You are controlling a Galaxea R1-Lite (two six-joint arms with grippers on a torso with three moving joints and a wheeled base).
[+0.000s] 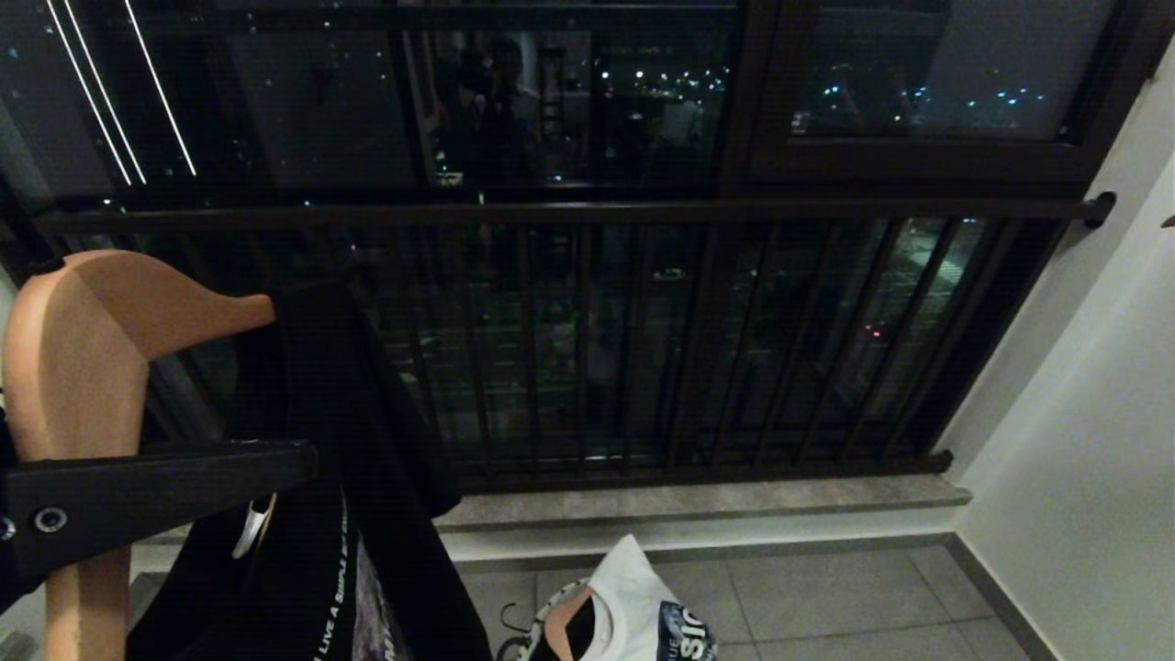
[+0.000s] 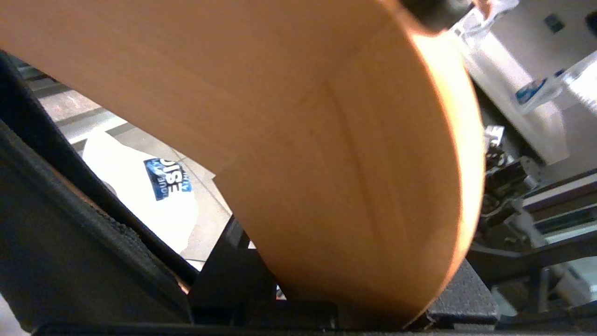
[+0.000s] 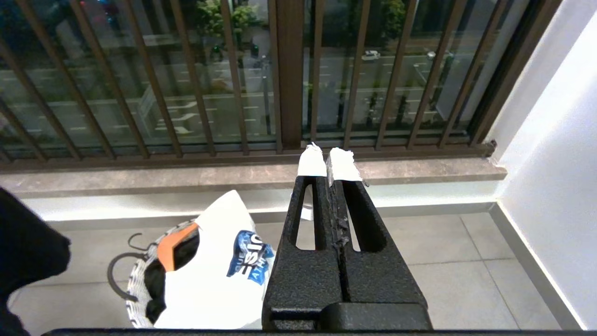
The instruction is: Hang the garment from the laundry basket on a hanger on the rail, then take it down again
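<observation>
**Left gripper clamps wooden hanger with black garment; basket on the floor below**

The left gripper (image 1: 138,496) shows at the left edge of the head view, its black finger (image 1: 165,491) lying level across a pale wooden hanger (image 1: 73,367). Its jaws are clamped on that hanger; the left wrist view shows the wood (image 2: 326,154) filling the space between the dark pads. The hanger's broad curved body stands roughly upright, one arm reaching out to the right and slightly down, into the black garment (image 1: 367,477). The garment drapes off that arm and hangs down, its long axis vertical, with a line of white lettering running along its lower part.

The laundry basket (image 3: 135,289) sits on the grey tiled floor (image 1: 826,597), near the stone sill under the dark window grille (image 1: 643,349). In it lies a white shirt with a blue print (image 3: 219,266), piled above the patterned rim, with an orange hanger (image 3: 172,242) and dark cloth beside it. A dark hook (image 3: 121,270) curls just outside the rim.

The right gripper (image 3: 330,161) points toward the sill, its white-taped tips pressed together, holding nothing.
</observation>
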